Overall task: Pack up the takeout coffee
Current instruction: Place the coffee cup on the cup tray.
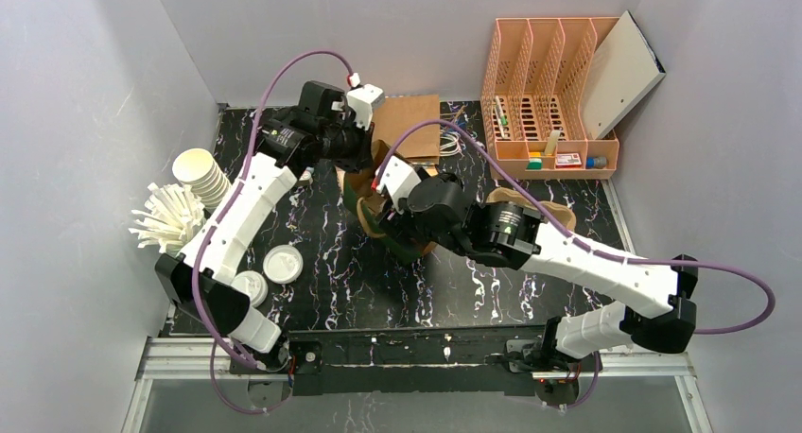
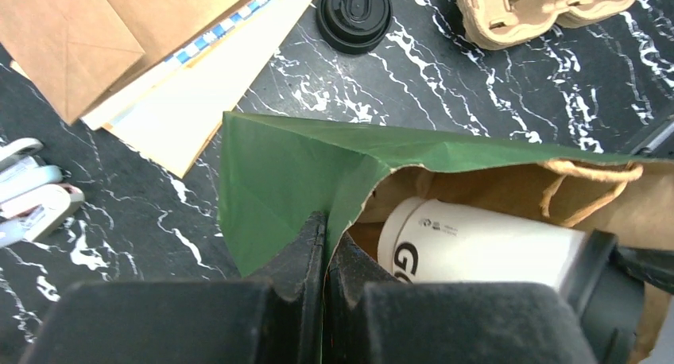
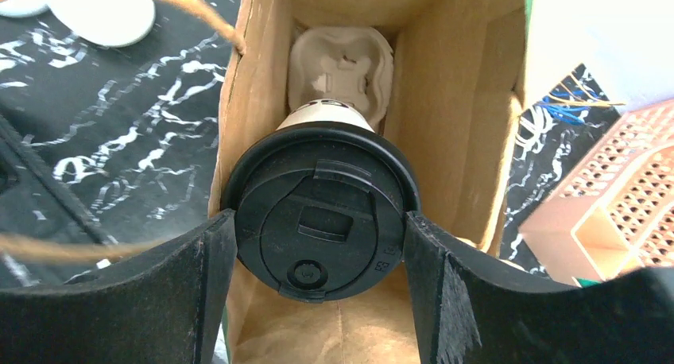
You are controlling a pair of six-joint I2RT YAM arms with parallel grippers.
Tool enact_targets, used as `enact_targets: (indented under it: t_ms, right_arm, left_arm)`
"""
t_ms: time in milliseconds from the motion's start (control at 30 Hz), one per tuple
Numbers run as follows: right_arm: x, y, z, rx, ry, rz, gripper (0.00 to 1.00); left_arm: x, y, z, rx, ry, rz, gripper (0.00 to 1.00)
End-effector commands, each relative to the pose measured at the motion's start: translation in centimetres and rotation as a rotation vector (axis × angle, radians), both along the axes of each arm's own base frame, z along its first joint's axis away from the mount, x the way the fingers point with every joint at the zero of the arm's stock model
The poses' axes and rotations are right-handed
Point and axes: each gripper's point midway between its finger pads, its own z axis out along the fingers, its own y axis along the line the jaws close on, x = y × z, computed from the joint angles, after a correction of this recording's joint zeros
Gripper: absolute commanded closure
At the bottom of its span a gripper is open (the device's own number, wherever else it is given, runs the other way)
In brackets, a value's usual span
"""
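Green outside and brown kraft within, the paper bag point(image 2: 278, 173) sits mid-bench point(image 2: 477, 86) with its mouth held open. The left pincer point(image 2: 326, 230) is clamped tight on the bag's rim, with the paper pinched between its fingers. The right pincer point(image 3: 320, 229) grips the coffee cup point(image 2: 477, 245) by its black lid point(image 3: 318, 213), one finger on either side. The cup is partway inside the mouth, its white body pointing toward a pulp cup carrier point(image 3: 342, 62) at the far end of the bag. The step in hand looks like seating the cup in the bag. The next move likely calls for sliding the cup deeper until its base meets a carrier pocket. The right fingers would then spread without snagging the paper walls or the twisted handle point(image 2: 592, 173). A spare lid point(image 2: 354, 14) and a second carrier point(image 2: 540, 6) lie on the bench beyond.
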Motion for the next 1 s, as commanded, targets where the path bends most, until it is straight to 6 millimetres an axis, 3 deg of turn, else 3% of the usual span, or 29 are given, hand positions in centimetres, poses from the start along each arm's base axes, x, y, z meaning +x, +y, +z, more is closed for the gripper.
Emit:
enact_targets:
  t_ms: [0, 167, 300, 400, 567, 700, 867, 967]
  right_arm:
    - [2.0, -0.5, 1.0, -0.002, -0.138, -0.052, 0.73]
    - [2.2, -0.8, 0.0, -0.005, -0.169, -0.050, 0.76]
    - [1.6, -1.5, -1.1, 0.036, -0.118, -0.077, 0.76]
    - [1.6, -3.4, -1.9, 0.076, -0.097, -0.159, 0.76]
    - [0.6, -4.0, -2.8, 0.126, -0.085, -0.117, 0.76]
    - [0.7, -4.4, -3.7, 0.025, -0.089, -0.102, 0.75]
    - [0.4, -3.8, -3.2, 0.016, -0.064, -0.087, 0.75]
    - [0.4, -4.1, -2.2, 0.019, -0.064, -0.097, 0.75]
  left_arm:
    - [2.1, -0.2, 2.7, 0.036, -0.161, 0.012, 1.00]
    - [3.5, -3.2, 3.7, 0.006, -0.207, -0.065, 1.00]
    - [2.2, -5.9, 2.5, -0.004, -0.214, -0.125, 1.00]
    - [0.8, -7.1, 2.1, -0.006, -0.231, -0.129, 1.00]
    - [-0.4, -8.0, 1.5, -0.059, -0.189, -0.134, 1.00]
    - [-1.3, -8.4, 2.3, -0.113, -0.163, -0.122, 1.00]
    - [-1.8, -9.0, 4.6, -0.183, -0.127, -0.099, 1.00]
    - [-2.4, -9.8, 4.4, -0.196, -0.016, -0.090, 1.00]
